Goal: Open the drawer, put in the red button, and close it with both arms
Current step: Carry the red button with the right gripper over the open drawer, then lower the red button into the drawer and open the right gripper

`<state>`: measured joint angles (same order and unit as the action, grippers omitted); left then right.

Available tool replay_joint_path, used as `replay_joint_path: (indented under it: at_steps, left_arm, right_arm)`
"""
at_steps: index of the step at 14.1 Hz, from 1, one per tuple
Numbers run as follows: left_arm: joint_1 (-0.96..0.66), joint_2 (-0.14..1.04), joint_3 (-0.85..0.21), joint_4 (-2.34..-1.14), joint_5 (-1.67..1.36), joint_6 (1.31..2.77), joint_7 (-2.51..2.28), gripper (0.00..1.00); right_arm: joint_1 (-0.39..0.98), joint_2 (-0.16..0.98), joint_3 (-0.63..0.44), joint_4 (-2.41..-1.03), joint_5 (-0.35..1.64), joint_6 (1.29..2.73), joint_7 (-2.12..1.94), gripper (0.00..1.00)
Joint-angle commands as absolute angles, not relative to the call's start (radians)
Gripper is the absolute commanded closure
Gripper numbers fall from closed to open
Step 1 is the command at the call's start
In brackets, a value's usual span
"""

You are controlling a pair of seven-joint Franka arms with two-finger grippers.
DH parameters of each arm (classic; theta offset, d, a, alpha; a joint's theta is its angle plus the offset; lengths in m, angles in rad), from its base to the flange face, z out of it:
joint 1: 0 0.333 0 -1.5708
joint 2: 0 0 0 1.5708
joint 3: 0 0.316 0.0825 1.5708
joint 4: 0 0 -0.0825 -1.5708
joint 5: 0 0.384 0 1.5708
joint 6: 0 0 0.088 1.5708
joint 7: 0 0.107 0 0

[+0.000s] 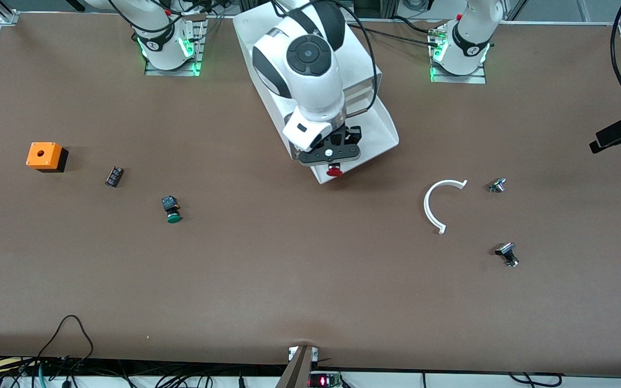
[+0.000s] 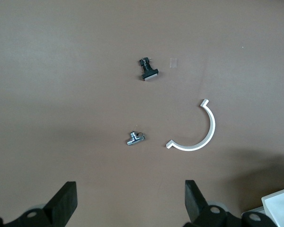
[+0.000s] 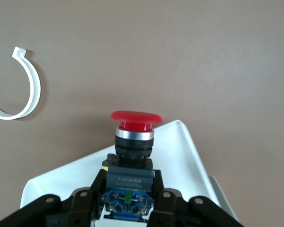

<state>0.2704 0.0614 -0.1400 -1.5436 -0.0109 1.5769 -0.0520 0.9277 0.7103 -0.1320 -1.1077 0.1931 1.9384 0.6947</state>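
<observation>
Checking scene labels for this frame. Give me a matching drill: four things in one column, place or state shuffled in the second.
Things
1. red button
2. green button
3. orange box
4. left gripper

Place or state
A. open, over bare table
B. held in the right gripper, over the open drawer
C. lying on the table, toward the right arm's end
D. nearest the right arm's end

Pairs: 1-B, 2-C, 3-D, 4-A

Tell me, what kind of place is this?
Probably a robotics lab. Two arms are bolted to a brown table strewn with small parts; the right pincer holds a red button over an open drawer, and the left pincer hangs open over bare table.
</observation>
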Motion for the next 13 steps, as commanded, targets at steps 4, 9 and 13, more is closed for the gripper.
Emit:
replay_joint_path:
  at_steps: [4, 9, 13]
  left_arm:
    - [0.278, 0.074, -0.143, -1.519, 0.009, 1.562, -0.029, 0.0]
    - [0.282, 0.075, -0.143, -1.517, 0.008, 1.562, -0.028, 0.0]
    - [0.282, 0.077, -0.143, -1.516, 0.008, 1.562, -0.028, 0.0]
  right_arm:
    - [0.988, 0.779, -0.141, -1.077, 0.181, 1.967, 0.753, 0.83]
    - [1.032, 0.773, -0.141, -1.118, 0.181, 1.959, 0.799, 0.81]
    - [1.048, 0.765, -0.141, -1.16, 0.181, 1.957, 0.819, 0.56]
